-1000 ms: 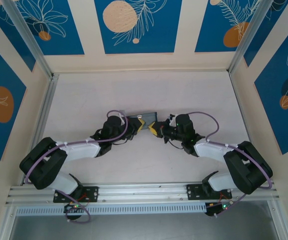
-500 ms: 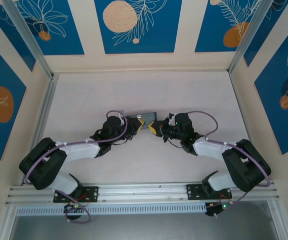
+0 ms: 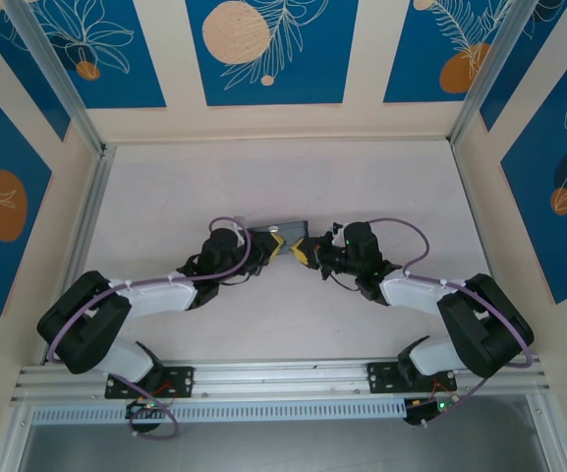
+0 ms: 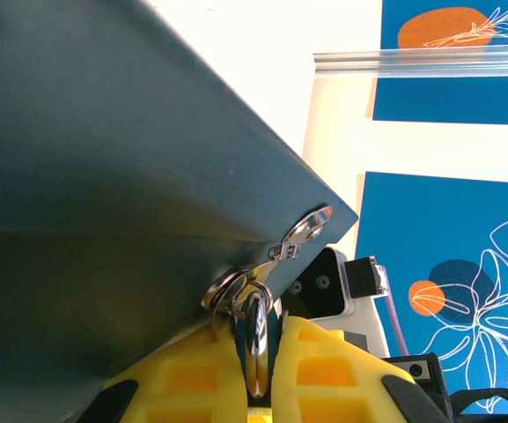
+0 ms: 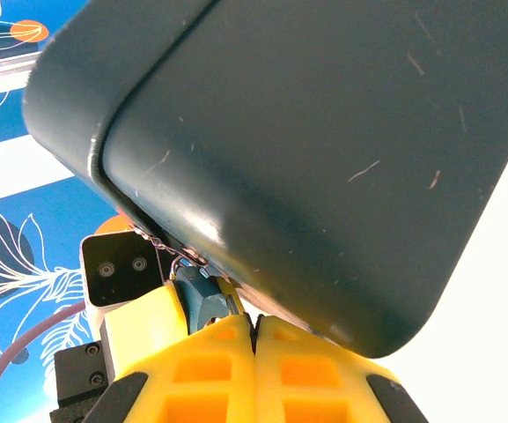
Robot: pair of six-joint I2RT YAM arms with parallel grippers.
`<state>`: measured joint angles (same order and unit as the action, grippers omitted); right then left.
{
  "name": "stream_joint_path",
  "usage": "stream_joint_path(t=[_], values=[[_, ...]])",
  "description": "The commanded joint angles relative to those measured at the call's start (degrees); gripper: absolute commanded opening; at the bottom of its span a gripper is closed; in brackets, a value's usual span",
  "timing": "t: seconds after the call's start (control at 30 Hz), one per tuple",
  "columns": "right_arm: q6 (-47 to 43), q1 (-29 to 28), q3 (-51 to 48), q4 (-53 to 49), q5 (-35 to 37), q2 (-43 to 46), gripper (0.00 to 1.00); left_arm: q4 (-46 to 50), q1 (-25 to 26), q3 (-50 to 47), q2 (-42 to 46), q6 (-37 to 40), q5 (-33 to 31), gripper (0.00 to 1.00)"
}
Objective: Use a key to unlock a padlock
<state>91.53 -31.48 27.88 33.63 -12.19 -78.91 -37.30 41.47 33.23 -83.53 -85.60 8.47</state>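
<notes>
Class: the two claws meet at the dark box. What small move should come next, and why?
Probably a gentle twist of the right claw: the left one pinches the padlock at the clasp of the box, and the key is likely hidden in the shut right claw.

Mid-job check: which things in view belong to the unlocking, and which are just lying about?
Belongs to the job:
- padlock, bluish body at the box's latch
- key, likely hidden in the right claw
- dark box, which carries the latch

Just there:
- purple cables
- blue leaf-print wall panels
- table
</notes>
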Motion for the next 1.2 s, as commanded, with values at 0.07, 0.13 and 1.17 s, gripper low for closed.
stream_joint_path(t=[0.07,0.13,1.17], values=[[-0.2,0.2,1.6,0.1,0.3,1.8,0.0,-2.3,-0.3,-0.5,1.4,0.6,-0.6,0.0],[-0.4,0.3,1.4,-0.2,0.3,2.2,0.0,-2.3,-0.3,-0.5,1.4,0.7,-0.7,0.0],[-1.8,-0.3,-0.6,-2.2,1.4,4.2,0.0,0.2,0.1,1.6,2.4,-0.2,-1.0,0.0]])
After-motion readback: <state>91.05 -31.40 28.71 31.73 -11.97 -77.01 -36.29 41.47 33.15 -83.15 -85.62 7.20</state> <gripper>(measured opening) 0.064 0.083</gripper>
